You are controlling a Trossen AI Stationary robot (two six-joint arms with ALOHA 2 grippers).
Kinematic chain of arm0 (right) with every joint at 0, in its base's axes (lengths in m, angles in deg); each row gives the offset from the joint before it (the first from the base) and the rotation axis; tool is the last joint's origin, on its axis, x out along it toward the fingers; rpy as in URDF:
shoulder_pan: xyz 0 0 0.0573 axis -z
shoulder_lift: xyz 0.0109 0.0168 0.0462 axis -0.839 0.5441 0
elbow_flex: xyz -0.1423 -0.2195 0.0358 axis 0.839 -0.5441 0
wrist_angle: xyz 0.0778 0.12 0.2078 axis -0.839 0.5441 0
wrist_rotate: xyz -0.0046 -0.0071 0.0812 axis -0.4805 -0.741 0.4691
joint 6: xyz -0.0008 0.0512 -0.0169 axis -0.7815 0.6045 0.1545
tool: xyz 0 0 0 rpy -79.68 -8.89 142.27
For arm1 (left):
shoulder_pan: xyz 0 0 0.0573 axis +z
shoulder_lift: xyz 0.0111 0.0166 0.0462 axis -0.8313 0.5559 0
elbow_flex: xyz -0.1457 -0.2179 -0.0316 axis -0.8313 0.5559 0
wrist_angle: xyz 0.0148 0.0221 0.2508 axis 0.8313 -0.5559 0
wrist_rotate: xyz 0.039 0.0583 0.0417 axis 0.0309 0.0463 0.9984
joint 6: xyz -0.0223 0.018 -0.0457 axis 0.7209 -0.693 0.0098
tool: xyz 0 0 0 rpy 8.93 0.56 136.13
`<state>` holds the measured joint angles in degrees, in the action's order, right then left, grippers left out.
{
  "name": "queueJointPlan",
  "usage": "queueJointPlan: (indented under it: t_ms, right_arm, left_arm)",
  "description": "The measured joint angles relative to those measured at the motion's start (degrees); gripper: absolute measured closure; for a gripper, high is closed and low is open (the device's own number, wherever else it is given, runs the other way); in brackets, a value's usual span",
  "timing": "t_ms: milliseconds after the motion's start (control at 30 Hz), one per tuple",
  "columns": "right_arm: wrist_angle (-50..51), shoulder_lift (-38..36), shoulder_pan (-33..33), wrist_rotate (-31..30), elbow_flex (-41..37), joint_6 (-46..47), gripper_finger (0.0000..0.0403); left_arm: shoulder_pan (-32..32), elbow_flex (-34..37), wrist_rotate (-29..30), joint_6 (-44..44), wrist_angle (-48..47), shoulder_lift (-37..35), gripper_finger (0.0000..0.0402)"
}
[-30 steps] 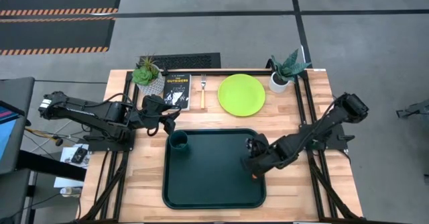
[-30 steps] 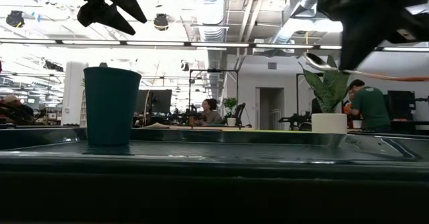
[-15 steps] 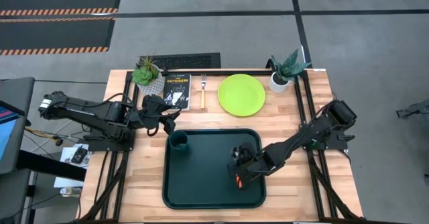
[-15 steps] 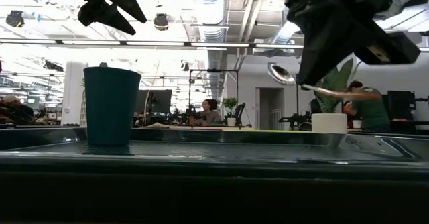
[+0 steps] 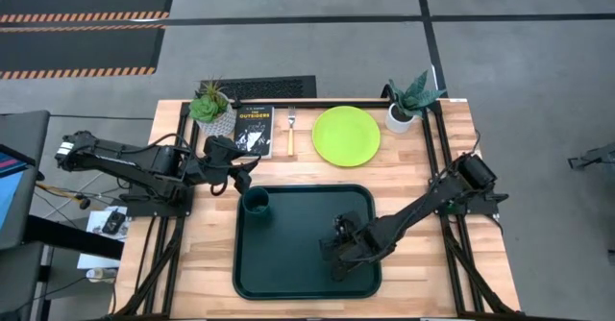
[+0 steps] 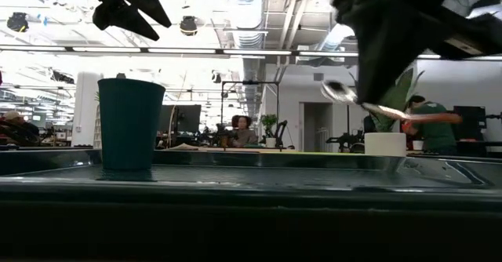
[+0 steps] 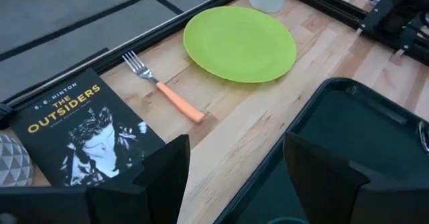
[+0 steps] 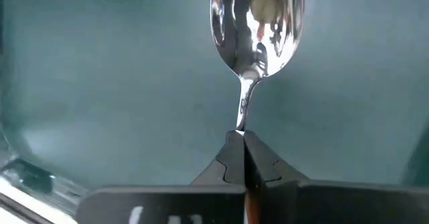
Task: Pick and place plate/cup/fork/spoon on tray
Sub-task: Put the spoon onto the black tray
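Note:
The dark green tray [image 5: 288, 263] lies at the table's middle near side. The dark green cup [image 5: 256, 202] stands upright in its far left corner, and also shows in the low view [image 6: 129, 125]. The lime-green plate [image 5: 346, 135] and the fork [image 5: 291, 134] lie flat on the wood beyond the tray. My right gripper [image 5: 336, 254] is over the tray's right half, shut on the spoon [image 8: 257, 23]. My left gripper [image 7: 234, 163] is open and empty, above the table just beyond the tray's far left corner, near the cup. My right gripper pinches the spoon's thin metal neck [image 8: 242, 120] between its two fingertips, just behind the bowl. The orange handle shows to the right of the fingers in the low view. The fingers point steeply down across the spoon, which sticks out on both sides of them. In the low view the bowl [image 6: 339, 92] is clear of the tray and nearly level.
A black book [image 5: 254, 129] lies left of the fork. Two white plant pots stand at the far edge, one at the left [image 5: 211, 110] and one at the right [image 5: 402, 114]. Beyond the table, people sit and stand in the room [image 6: 430, 121].
My right gripper has carried the spoon from the tray's right edge toward the table's left and near edges, farther over the tray. It has stayed shut on the spoon, which has come slightly lower and remains clear of the tray.

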<state>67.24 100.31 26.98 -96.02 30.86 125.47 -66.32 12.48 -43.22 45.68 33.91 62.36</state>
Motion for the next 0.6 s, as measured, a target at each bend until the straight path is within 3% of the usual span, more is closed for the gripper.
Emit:
queueJointPlan:
  t_ms: [600]
  right_arm:
    - [-1.11,4.55,1.88,5.92,0.05,2.24,0.0398]
  left_arm:
    - [0.0,0.0,-0.27,-1.47,-0.04,0.0,0.0173]
